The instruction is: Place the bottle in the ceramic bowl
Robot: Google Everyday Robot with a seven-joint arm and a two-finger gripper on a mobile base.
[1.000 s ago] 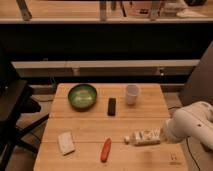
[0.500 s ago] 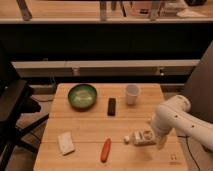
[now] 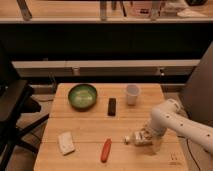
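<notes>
The bottle (image 3: 135,137) is small and white with a yellowish label. It lies on its side on the front right of the wooden table (image 3: 90,127). The gripper (image 3: 149,138) is low over the bottle's right end, at the tip of the white arm (image 3: 175,120) that reaches in from the right. That end of the bottle is hidden by the gripper. The green ceramic bowl (image 3: 82,96) stands at the back left of the table, well away from the gripper, with nothing in it.
A white cup (image 3: 132,94) stands at the back right. A black flat object (image 3: 112,106) lies between bowl and cup. An orange stick (image 3: 105,149) lies front centre and a white pad (image 3: 65,142) front left. A dark chair (image 3: 12,107) stands to the left.
The arm has swung left and down from the table's right edge, bringing the gripper onto the bottle's right end. The bottle lies in about the same place.
</notes>
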